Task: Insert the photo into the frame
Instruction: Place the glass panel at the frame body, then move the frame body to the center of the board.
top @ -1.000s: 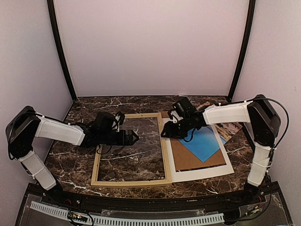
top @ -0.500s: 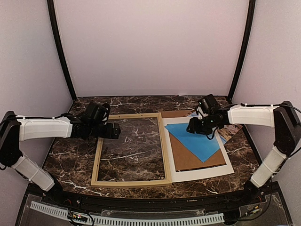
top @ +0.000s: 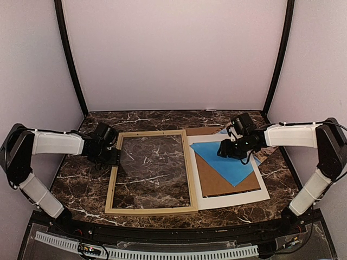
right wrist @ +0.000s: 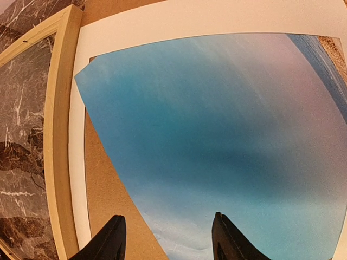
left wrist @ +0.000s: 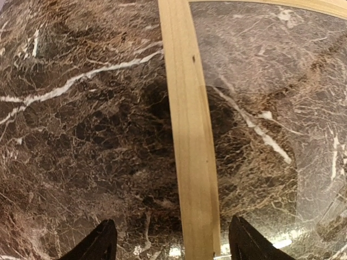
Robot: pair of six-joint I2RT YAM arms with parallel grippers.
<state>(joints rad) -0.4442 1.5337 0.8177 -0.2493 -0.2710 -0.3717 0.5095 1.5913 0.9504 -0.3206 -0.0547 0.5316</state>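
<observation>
Overhead: the frame (top: 152, 209) lies flat on the counter (top: 81, 184), with the left tool (top: 115, 158) at its left side and the right tool (top: 222, 151) over the white mat (top: 233, 199).

Left wrist: the tool is released, its tips either side of the wood.

Right wrist: the tool is released and empty above the photo (right wrist: 325, 59), which lies on the mat beside the frame.

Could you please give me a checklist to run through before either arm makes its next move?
1. Left gripper straddles the frame's left rail: ok.
2. Left jaws closed on that rail: not ok, they stand open with gaps on both sides.
3. Right gripper positioned over the photo: ok.
4. Photo gripped: not ok, jaws open, the print lies flat.
5. Frame lying flat on the table: ok.
6. Frame opening free to take the photo: ok.
</observation>
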